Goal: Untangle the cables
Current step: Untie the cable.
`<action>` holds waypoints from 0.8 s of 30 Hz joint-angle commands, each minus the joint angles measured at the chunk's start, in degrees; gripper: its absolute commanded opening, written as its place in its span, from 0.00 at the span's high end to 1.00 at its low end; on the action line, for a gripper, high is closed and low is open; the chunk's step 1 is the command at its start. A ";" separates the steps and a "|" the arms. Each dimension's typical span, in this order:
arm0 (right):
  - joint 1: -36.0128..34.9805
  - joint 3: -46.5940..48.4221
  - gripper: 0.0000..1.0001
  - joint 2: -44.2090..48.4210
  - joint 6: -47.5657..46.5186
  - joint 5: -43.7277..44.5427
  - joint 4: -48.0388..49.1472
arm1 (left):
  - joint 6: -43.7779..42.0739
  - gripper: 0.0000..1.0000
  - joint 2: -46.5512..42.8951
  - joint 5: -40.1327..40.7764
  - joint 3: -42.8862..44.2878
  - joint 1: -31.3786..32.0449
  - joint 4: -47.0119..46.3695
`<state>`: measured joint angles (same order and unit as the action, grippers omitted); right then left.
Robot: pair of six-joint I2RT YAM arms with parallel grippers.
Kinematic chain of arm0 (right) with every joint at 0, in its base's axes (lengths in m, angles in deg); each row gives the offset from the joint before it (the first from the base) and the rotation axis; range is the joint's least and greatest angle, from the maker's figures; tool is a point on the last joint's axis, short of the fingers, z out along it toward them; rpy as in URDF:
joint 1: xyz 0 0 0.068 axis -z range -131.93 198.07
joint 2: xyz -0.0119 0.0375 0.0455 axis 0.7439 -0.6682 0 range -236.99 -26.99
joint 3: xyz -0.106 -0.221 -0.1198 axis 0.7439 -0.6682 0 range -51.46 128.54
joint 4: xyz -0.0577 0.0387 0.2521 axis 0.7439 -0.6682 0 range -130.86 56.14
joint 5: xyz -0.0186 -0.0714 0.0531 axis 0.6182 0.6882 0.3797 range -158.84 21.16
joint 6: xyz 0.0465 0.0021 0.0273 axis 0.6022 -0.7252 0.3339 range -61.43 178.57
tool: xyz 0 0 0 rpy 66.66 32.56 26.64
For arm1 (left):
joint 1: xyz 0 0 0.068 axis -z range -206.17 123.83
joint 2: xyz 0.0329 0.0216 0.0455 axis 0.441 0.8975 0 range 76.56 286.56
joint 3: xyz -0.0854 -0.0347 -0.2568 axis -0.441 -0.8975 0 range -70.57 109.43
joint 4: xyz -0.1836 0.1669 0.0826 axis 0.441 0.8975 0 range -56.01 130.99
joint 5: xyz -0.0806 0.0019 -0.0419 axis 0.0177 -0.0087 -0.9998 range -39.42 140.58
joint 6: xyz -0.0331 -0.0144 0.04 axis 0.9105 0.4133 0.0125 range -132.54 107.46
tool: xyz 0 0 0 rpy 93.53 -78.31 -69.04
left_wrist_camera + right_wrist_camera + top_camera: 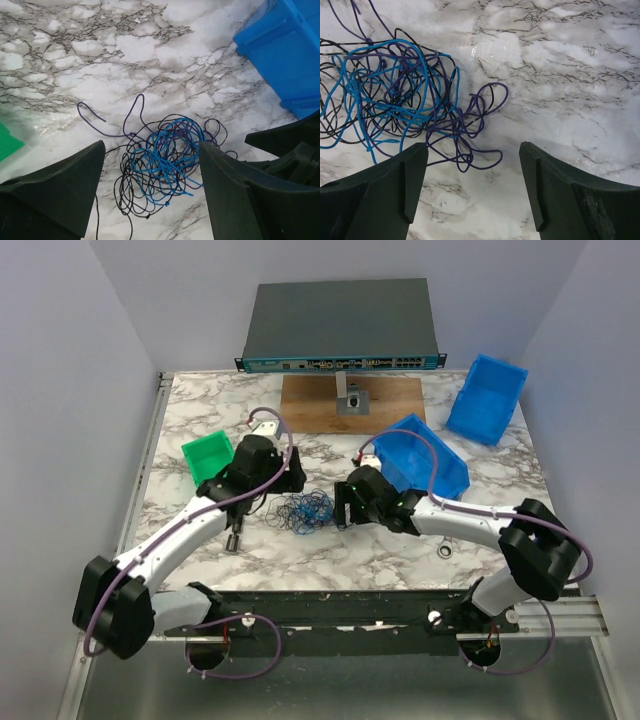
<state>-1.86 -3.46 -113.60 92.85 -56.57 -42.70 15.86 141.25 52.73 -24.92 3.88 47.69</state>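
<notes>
The cables [305, 510] are a fist-sized tangle of thin blue, purple and black wires lying on the marble table between the two arms. My left gripper [292, 485] is open just behind and to the left of the tangle. In the left wrist view the bundle [162, 162] lies between its spread fingers [75, 190], with nothing gripped. My right gripper [340, 508] is open at the tangle's right edge. In the right wrist view the bundle [390, 90] lies up and to the left, and purple loops [470, 125] reach toward the left fingertip [415, 165].
A blue bin [425, 455] stands just behind the right gripper, and another blue bin [487, 398] is at the back right. A green bin [207, 455] is at the left. A network switch [340, 325] sits on a wooden stand [310, 405] at the back. A small black part [232, 540] and a ring [445, 550] lie near the front.
</notes>
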 commanded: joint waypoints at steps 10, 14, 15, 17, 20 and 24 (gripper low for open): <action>-0.64 -1.58 0.25 -8.46 6.89 -1.54 12.97 | 0.75 0.31 23.19 -11.93 0.93 2.89 -6.00; -0.64 -2.52 0.59 -7.87 8.01 3.78 9.80 | 2.79 0.73 24.97 -13.49 -1.01 2.50 -8.81; -0.62 -2.62 0.73 -7.00 8.38 6.31 6.99 | 3.58 0.90 24.36 -12.31 -1.72 2.21 -8.98; -0.67 -3.31 0.90 -4.33 9.26 12.64 2.51 | 5.71 1.00 21.67 -9.31 -3.82 0.46 -9.18; -0.37 -3.79 0.99 0.76 11.42 22.11 -5.95 | 7.89 1.00 14.17 -7.93 -9.31 -4.00 -12.27; 0.72 -5.03 0.99 8.52 14.11 29.15 -13.67 | 9.51 1.00 3.82 -6.33 -15.37 -9.11 -13.40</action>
<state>-2.41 -6.60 -111.98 103.80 -42.15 -43.12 22.79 154.58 41.93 -35.46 -0.21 36.45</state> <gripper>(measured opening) 0.036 0.025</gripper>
